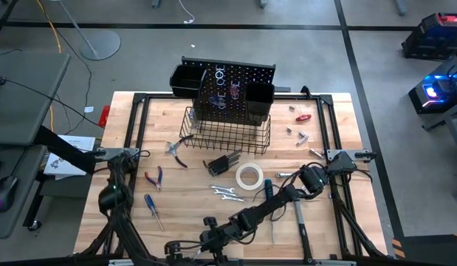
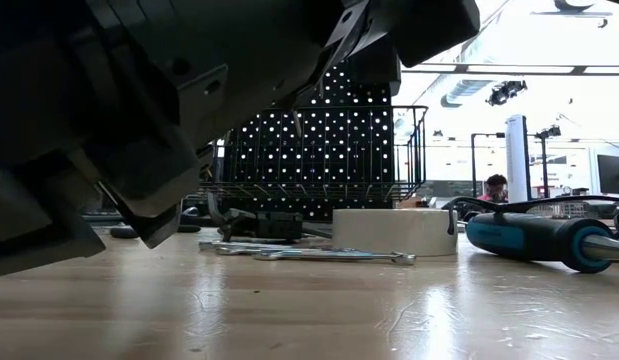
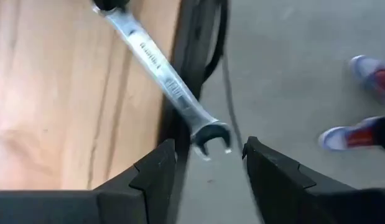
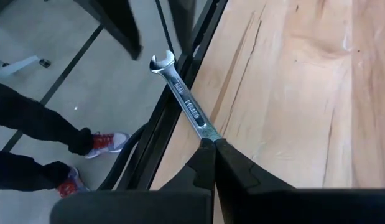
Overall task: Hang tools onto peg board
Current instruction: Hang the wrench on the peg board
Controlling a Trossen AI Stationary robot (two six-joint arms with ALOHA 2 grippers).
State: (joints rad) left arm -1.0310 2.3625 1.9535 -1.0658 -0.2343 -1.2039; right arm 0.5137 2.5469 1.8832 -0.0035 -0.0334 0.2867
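A silver wrench [image 4: 183, 99] is pinched at 1 end by the right gripper [image 4: 212, 144], held out past the surface [image 4: 292, 81] edge over the floor. The left gripper [image 3: 209, 152], fingers spread, is placed around its open end. A slip here would likely drop it to the floor. The peg board [image 1: 228, 90] stands far across, cluttered between.

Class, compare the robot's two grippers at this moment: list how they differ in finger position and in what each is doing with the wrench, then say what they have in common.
1. The right gripper is shut, its fingers pinching one end of the wrench; the left gripper stands open.
2. The right gripper holds the wrench; the left gripper holds nothing, with the wrench's open-jawed end between its spread fingers.

Shared: both have two dark fingers and both meet at the same silver wrench near the table's edge.
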